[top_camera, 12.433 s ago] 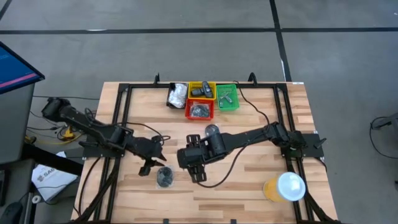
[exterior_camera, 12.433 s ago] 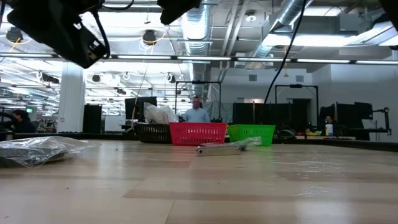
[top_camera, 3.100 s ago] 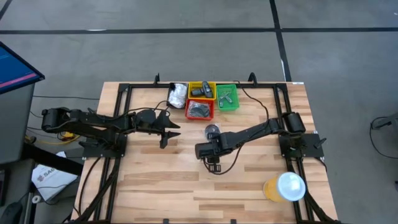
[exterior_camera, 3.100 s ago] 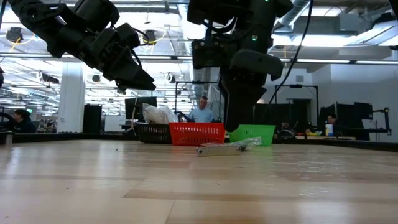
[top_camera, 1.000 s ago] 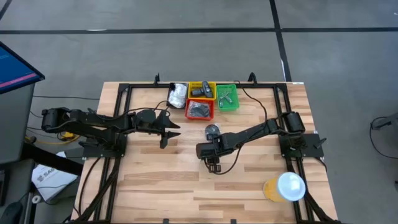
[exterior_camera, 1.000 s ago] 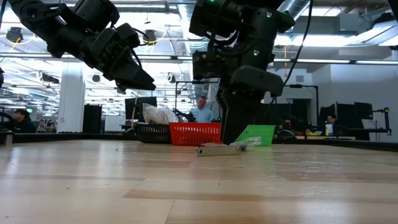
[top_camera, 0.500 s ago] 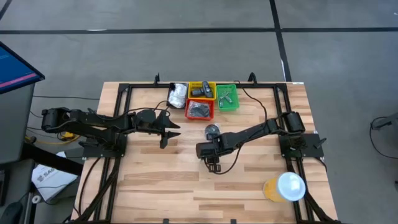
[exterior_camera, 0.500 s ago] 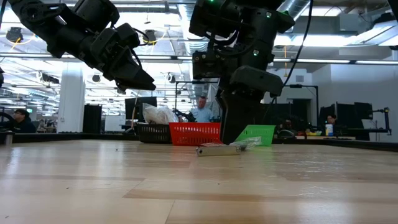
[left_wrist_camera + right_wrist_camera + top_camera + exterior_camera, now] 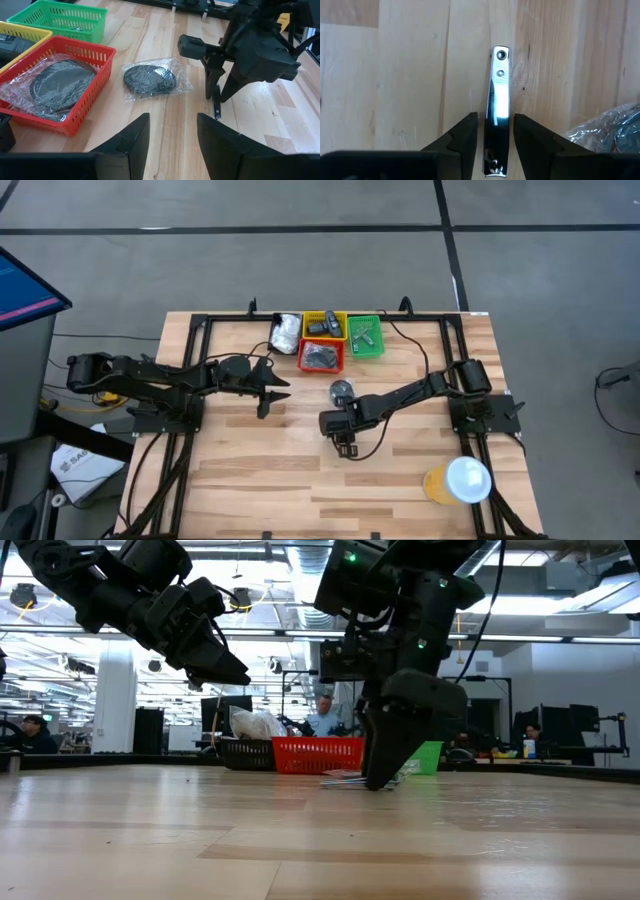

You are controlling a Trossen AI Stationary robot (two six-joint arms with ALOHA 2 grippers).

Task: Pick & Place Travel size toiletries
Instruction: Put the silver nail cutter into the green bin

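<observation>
A little silvery clipper-like piece (image 9: 498, 100) lies flat on the wooden table near its middle; the left wrist view also shows this piece (image 9: 216, 106). My right gripper (image 9: 495, 135) points steeply down over it, open. One finger stands on each long side of the piece, and a thin gap shows on both sides. In the low view the right gripper's fingertips (image 9: 380, 775) reach down to the table top. A dark grey round disc in a clear packet (image 9: 150, 80) rests on the table just beyond. My left gripper (image 9: 270, 392) waits open above the table's left half, with nothing between its fingers.
At the far edge stand a red bin (image 9: 321, 357) with wrapped dark discs, a yellow bin (image 9: 324, 325), a green bin (image 9: 365, 335) and a dark bin with white packets (image 9: 285, 332). An orange cup with a white lid (image 9: 457, 480) stands at the near right.
My right gripper has sunk toward the table, so that its fingers now straddle the silvery piece close to the table top. Its opening is narrower than before. The silvery piece and the wrapped disc have stayed where they were.
</observation>
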